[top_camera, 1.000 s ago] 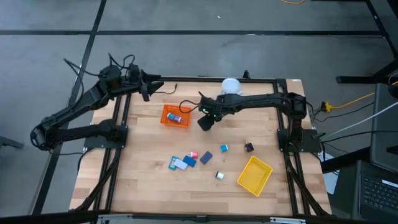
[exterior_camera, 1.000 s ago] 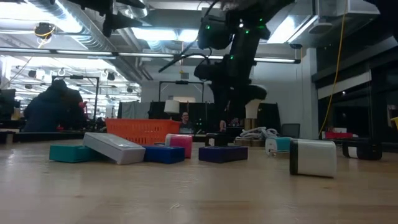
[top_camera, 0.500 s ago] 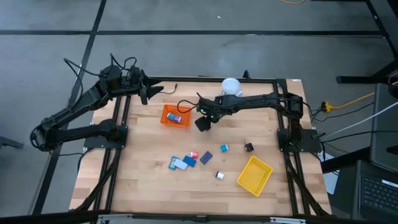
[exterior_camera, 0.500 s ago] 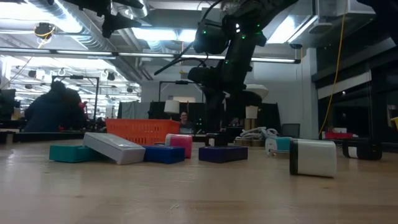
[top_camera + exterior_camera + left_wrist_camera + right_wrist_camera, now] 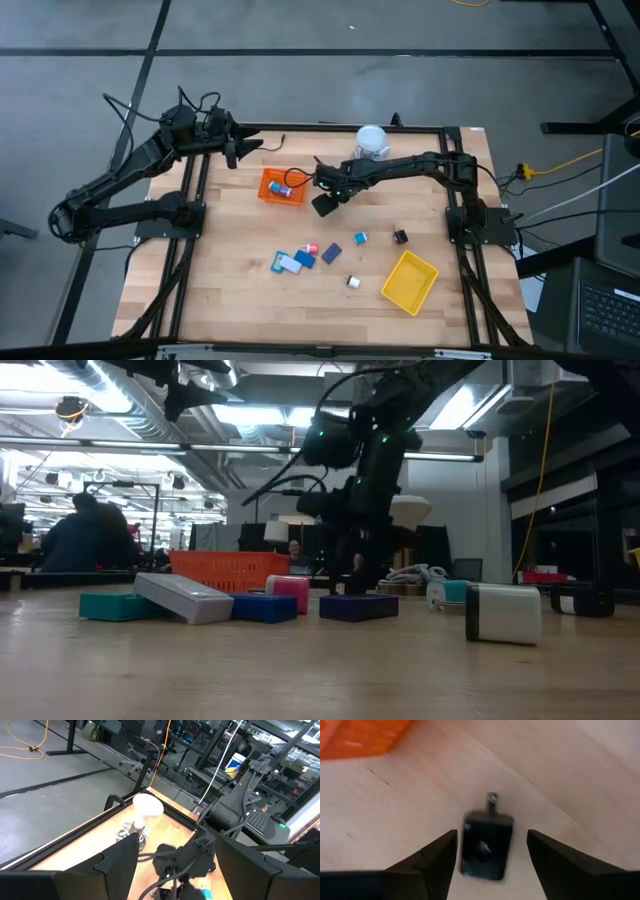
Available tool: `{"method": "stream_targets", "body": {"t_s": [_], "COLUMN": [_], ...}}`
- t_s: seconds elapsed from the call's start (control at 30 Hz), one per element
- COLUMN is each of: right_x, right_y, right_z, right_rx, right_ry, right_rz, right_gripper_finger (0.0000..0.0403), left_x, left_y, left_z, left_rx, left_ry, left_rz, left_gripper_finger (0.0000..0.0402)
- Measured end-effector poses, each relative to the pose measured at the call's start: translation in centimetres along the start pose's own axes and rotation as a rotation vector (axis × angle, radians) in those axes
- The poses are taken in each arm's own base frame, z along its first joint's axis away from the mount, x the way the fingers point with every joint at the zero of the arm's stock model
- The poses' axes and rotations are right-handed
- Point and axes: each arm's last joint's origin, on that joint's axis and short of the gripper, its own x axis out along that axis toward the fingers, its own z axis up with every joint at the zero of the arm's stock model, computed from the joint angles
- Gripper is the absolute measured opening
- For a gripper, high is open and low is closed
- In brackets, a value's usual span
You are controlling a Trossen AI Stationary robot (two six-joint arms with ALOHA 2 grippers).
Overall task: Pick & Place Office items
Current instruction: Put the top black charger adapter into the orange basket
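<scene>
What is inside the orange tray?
The orange tray holds a small blue-and-red piece. The right pincer hangs beside the tray, open over a black clip. Nothing more shows inside.

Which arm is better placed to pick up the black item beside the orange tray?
The right arm. Its gripper is open directly over the black item, just beside the orange tray. The left gripper is parked at the table's far left corner, away from the items.

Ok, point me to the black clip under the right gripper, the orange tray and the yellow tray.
black clip (image 5: 486, 846), right wrist view, middle of its body.
orange tray (image 5: 270, 195), high view, its near-left rim.
yellow tray (image 5: 409, 281), high view, bare middle of its floor.
</scene>
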Motion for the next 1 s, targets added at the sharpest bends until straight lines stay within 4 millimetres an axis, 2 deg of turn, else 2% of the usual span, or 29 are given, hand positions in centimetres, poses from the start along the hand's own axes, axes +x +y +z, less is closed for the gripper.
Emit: {"method": "stream_targets", "body": {"t_s": [0.1,0.23,0.4,0.5,0.57,0.77,0.9,0.97,1.0], "right_x": [1.2,1.9,1.3,0.7,-0.4,-5.7,-9.7,-10.2,-9.9], "right_y": [-0.2,-0.3,-0.7,-0.7,-0.4,1.8,3.6,3.9,4.0], "right_z": [-0.3,-0.4,0.2,0.9,1.7,5.5,7.7,8.4,8.6], "right_rx": [0.000,0.021,0.043,0.055,0.060,0.035,-0.017,-0.036,-0.047], "right_ry": [0.045,0.066,0.058,0.034,-0.003,-0.126,-0.267,-0.299,-0.299], "right_rz": [-0.014,-0.027,-0.004,0.030,0.068,0.255,0.370,0.386,0.387], "right_gripper_finger": [0.0236,0.0220,0.0150,0.0146,0.0146,0.0146,0.0146,0.0146,0.0146], "left_x": [0.0,0.0,0.0,0.0,0.0,0.0,0.0,0.0,0.0], "left_y": [0.0,0.0,0.0,0.0,0.0,-0.1,-0.2,-0.2,-0.2], "left_z": [0.0,-0.1,-0.1,-0.1,-0.1,0.2,0.4,0.4,0.4], "left_rx": [0.000,0.002,0.005,0.005,0.005,0.017,0.025,0.028,0.032], "left_ry": [0.004,0.010,0.010,0.010,0.010,-0.020,-0.040,-0.042,-0.042], "left_rz": [-0.002,-0.003,-0.003,-0.003,-0.004,-0.016,-0.024,-0.025,-0.024], "left_gripper_finger": [0.0255,0.0255,0.0255,0.0255,0.0255,0.0255,0.0255,0.0255,0.0255]}}
